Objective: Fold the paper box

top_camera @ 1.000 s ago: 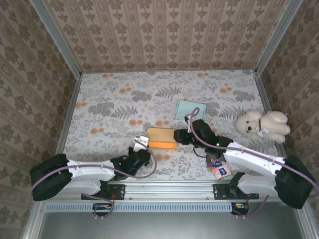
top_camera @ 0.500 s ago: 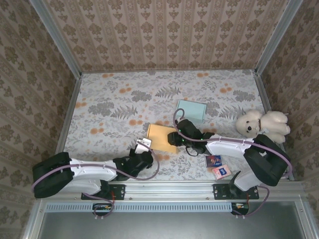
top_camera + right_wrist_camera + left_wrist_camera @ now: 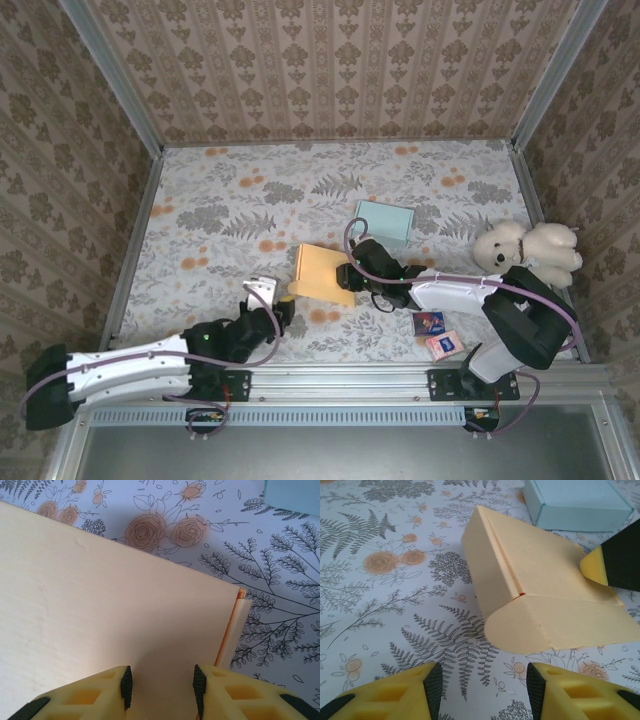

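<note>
Pale orange paper, thin and creased, makes up the box [image 3: 322,272]. It lies on the flowered table [image 3: 220,200], toward the near edge and between the two arms. It is only partly folded. One long panel slopes up like a wedge, and a rounded flap at its near end stands loose.

The paper looks very light and fairly stiff along its creases, but it would likely dent or slide if pushed hard. Judging by this, the best holds are the free edges and flaps, pinched close to a fold line, with the other tool pinning the flat panel down.

The right gripper [image 3: 161,687] sits over the box's right end. Its jaws are partway apart and its tips are at the top panel. It seems to be pressing on the panel rather than pinching it, and nothing sits between the fingers.

The left gripper [image 3: 483,682] hovers low, just short of the loose flap. Its jaws are spread and it holds nothing.

A teal box [image 3: 385,220] lies just beyond the orange one, close to its far right corner, so there is little room that way. Two cards [image 3: 430,323] lie near the right arm, and a bear [image 3: 527,250] sits well off to the right. The left and far parts of the table are open, out to the papered walls [image 3: 340,70].
</note>
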{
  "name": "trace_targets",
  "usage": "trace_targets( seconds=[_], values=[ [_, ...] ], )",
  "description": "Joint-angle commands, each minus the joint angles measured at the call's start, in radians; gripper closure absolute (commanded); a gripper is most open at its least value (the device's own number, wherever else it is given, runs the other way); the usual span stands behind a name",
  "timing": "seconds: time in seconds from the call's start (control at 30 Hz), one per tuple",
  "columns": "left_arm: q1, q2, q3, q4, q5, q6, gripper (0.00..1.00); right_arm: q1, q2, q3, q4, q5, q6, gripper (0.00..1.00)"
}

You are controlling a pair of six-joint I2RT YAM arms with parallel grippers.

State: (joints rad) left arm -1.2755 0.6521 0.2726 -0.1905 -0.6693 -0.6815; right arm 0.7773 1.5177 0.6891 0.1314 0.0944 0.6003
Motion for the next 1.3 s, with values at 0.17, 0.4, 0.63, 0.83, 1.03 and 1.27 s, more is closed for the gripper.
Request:
trace_targets(
  seconds=[0.17, 0.4, 0.63, 0.83, 1.03, 1.27],
  values=[
    [0.043, -0.121, 0.006, -0.134, 0.043, -0.074, 0.46, 0.004, -0.045, -0.028, -0.034, 0.035, -0.034, 0.59],
    [0.183, 0.007, 0.053, 0.022, 0.132, -0.038, 0.37, 0.009, -0.067, -0.042, -0.009, -0.004, -0.032, 0.59],
    [0.359, 0.223, 0.084, 0.231, 0.322, -0.081, 0.27, 0.017, -0.120, -0.076, -0.007, 0.001, -0.048, 0.59],
    [0.361, 0.424, 0.162, 0.303, 0.346, -0.055, 0.28, 0.019, -0.152, -0.085, -0.032, 0.040, -0.088, 0.59],
    [0.352, 0.551, 0.168, 0.335, 0.324, -0.038, 0.31, 0.020, -0.113, -0.101, -0.023, 0.053, -0.106, 0.59],
    [0.349, 0.638, 0.133, 0.359, 0.315, -0.063, 0.32, 0.022, -0.101, -0.171, 0.050, 0.110, -0.067, 0.47]
  ],
)
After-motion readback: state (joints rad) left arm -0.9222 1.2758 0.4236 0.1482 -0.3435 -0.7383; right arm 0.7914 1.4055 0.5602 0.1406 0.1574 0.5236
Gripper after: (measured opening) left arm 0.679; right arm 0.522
